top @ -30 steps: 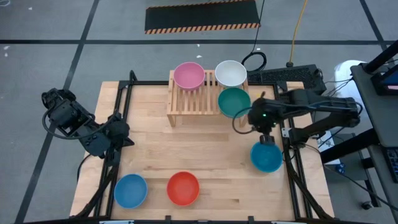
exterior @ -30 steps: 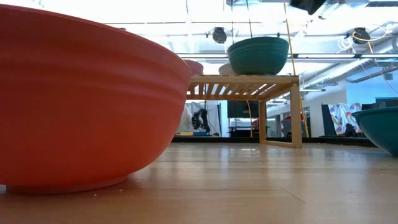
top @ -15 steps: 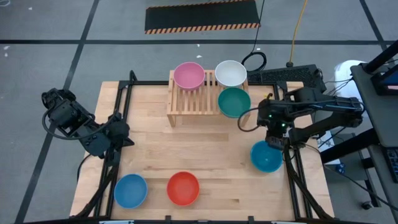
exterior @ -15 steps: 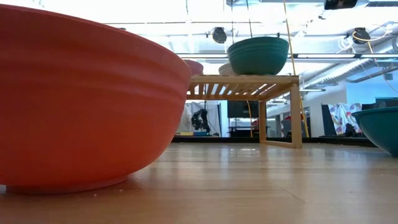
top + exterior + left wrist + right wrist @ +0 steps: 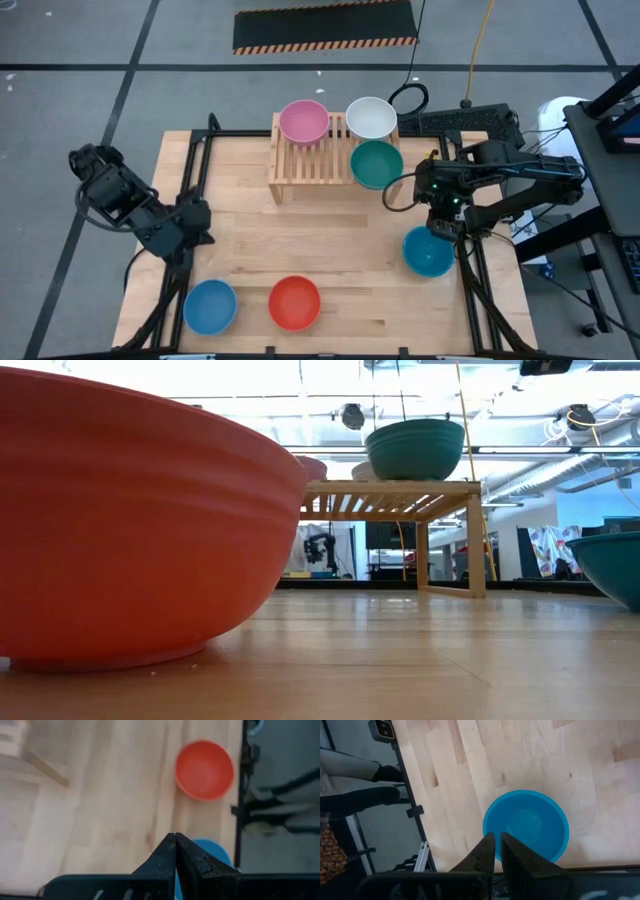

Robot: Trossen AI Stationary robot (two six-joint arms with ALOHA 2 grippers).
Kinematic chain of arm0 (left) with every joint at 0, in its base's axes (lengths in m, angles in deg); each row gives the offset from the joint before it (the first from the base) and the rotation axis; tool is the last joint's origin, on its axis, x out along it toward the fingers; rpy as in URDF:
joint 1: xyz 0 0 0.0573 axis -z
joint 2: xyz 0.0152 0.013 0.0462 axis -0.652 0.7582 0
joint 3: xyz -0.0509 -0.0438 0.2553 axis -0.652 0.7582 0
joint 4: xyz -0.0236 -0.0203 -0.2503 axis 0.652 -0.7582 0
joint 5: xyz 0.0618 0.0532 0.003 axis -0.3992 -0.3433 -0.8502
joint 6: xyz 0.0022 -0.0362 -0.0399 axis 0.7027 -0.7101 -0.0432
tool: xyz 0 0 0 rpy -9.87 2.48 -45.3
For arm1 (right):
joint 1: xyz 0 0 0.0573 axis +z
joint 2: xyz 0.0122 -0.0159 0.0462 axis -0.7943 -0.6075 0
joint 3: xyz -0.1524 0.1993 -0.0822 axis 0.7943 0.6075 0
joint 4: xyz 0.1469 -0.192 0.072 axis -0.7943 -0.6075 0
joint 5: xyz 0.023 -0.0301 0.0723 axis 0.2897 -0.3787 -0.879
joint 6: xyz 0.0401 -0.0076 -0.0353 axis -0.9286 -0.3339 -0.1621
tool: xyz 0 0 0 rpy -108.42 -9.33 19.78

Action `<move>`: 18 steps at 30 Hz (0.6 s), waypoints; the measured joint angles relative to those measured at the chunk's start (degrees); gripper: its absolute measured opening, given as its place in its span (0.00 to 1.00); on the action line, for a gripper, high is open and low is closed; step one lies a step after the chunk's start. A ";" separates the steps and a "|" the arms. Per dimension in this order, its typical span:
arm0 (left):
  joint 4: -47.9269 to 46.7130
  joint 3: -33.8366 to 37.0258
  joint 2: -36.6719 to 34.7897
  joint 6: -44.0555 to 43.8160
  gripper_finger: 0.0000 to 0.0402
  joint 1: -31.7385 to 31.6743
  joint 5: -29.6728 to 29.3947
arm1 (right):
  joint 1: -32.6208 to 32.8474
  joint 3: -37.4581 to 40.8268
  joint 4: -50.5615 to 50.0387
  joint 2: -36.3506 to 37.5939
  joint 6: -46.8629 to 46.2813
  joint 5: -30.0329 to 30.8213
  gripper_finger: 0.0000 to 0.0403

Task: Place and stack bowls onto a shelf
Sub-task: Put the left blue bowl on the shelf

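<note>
The shelf (image 5: 308,160) stands at the table's far middle on short legs (image 5: 475,545). A pink bowl (image 5: 303,121), a white bowl (image 5: 371,117) and a green bowl (image 5: 377,164) rest by their bases on its slats. On the tabletop sit a teal-blue bowl (image 5: 428,252) at the right, a red bowl (image 5: 295,302) and a blue bowl (image 5: 210,306) near the near edge. My right gripper (image 5: 446,218) hovers above the teal-blue bowl's (image 5: 526,826) far rim, fingers nearly together. My left gripper (image 5: 197,224) is shut over the table's left side, above and beyond the blue bowl (image 5: 212,854).
A black metal frame (image 5: 200,150) runs around the tabletop, with rails along the left and right edges (image 5: 470,270). Bare wood lies between the shelf and the near bowls. Cables and a dark box (image 5: 470,118) sit beyond the far right corner.
My right gripper has moved away from the green bowl on the shelf, toward the table's right and near edges, ending above the teal-blue bowl. My left arm has shifted slightly toward the near edge. No bowl has moved.
</note>
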 joint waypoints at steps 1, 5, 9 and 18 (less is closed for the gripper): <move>0.08 0.00 0.16 -0.01 0.01 0.02 1.21 | 0.00 0.00 -0.02 0.00 0.00 0.06 0.06; 0.05 0.00 0.29 0.11 0.01 0.00 4.00 | 0.00 0.02 0.05 0.00 0.00 0.06 0.06; 0.05 0.00 0.29 -1.07 0.01 -0.02 4.56 | 0.00 0.02 0.61 0.00 -0.02 0.00 0.06; -0.61 0.04 0.29 -9.83 0.14 -0.07 4.57 | 0.00 0.04 1.86 0.00 -1.36 -0.13 0.06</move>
